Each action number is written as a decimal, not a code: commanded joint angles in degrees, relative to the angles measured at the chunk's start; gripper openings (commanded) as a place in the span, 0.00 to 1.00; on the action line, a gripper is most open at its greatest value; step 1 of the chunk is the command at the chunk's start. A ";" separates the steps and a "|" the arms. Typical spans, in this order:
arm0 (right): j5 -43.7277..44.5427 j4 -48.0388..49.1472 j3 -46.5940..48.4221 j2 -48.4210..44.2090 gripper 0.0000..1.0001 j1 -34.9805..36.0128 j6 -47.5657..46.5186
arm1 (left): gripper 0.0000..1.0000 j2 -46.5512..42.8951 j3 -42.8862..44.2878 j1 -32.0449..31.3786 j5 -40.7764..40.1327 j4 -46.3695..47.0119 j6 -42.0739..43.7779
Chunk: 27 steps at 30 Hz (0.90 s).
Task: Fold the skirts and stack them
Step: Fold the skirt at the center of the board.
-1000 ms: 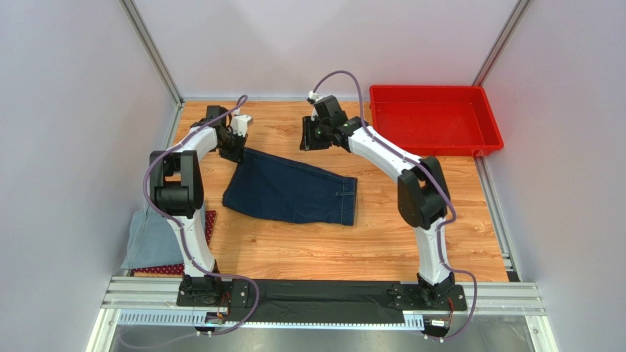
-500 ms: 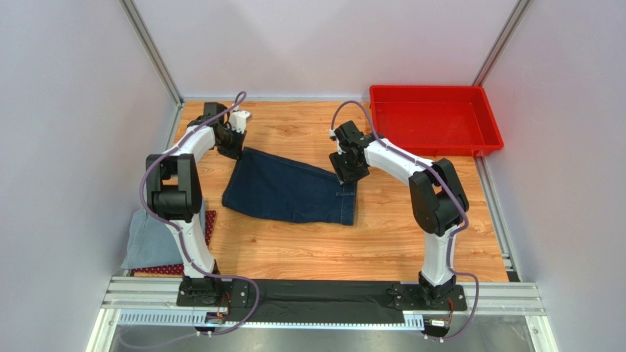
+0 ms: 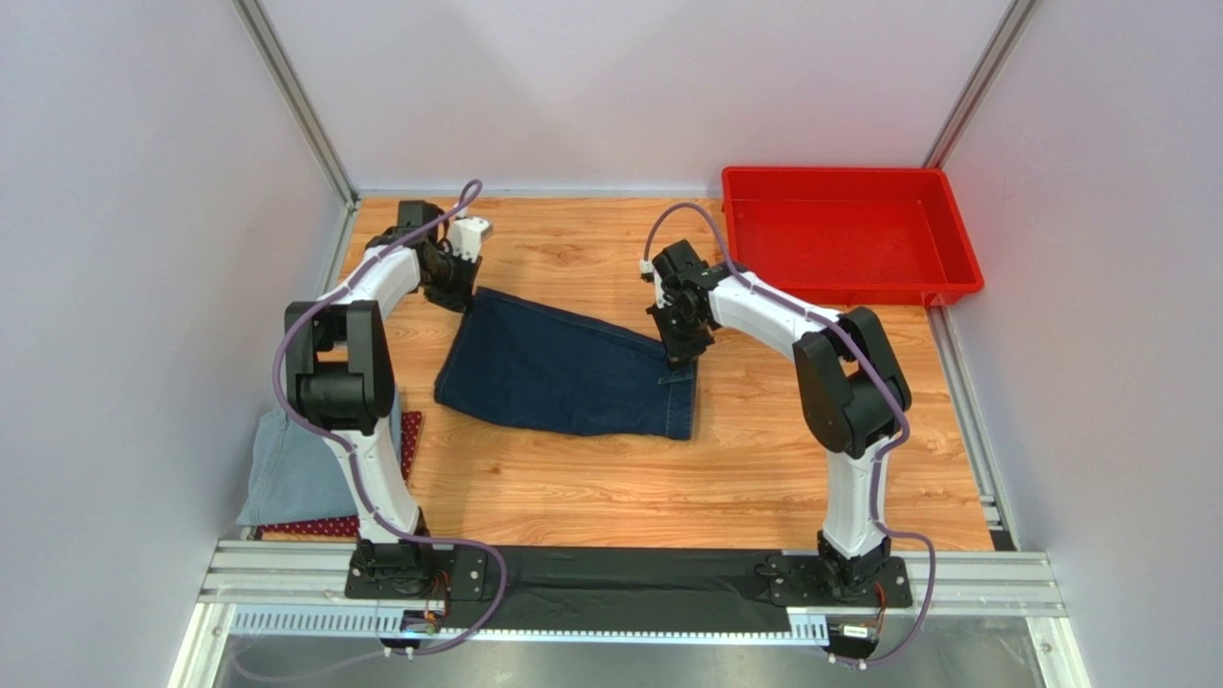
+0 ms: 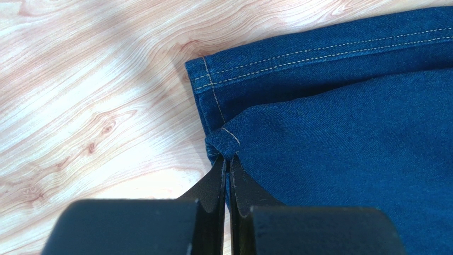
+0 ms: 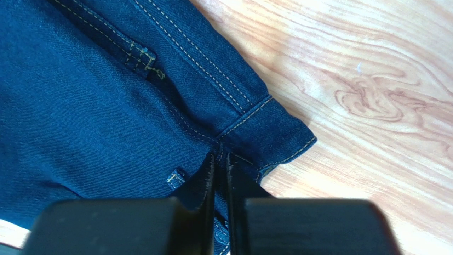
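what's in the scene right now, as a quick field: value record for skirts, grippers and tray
navy skirt: lying flat on the table, pinched at both far corners
left gripper: shut on navy skirt, far-left corner
right gripper: shut on navy skirt, far-right corner
blue-grey skirt: near-left edge, lying on top of the red dotted skirt
red dotted skirt: mostly covered, only edges showing
red tray: far-right corner, nothing visible in it
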 commanded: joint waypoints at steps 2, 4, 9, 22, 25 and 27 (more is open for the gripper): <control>-1.76 -0.52 -0.64 -0.88 0.00 -1.19 0.11 | 0.00 -4.40 -0.05 -0.18 -0.05 0.12 1.10; -2.03 -0.96 -0.56 -1.76 0.00 -1.37 -0.07 | 0.00 -5.80 -0.31 -0.18 0.12 -0.14 0.84; -0.89 -0.62 -1.26 -6.76 0.00 -2.24 0.63 | 0.00 -9.85 -0.76 -0.18 0.92 -0.14 -0.30; -5.99 11.94 -4.87 -8.20 0.00 -9.10 4.68 | 0.00 -5.75 7.14 -3.08 -0.40 -1.64 -0.48; -3.02 13.44 -2.67 -3.36 0.00 -9.98 5.12 | 0.00 0.41 11.09 -3.61 -2.15 -1.20 -2.23; 1.54 17.38 -2.93 -2.12 0.00 -10.16 5.29 | 0.00 3.92 12.42 -3.70 -4.61 0.20 -4.25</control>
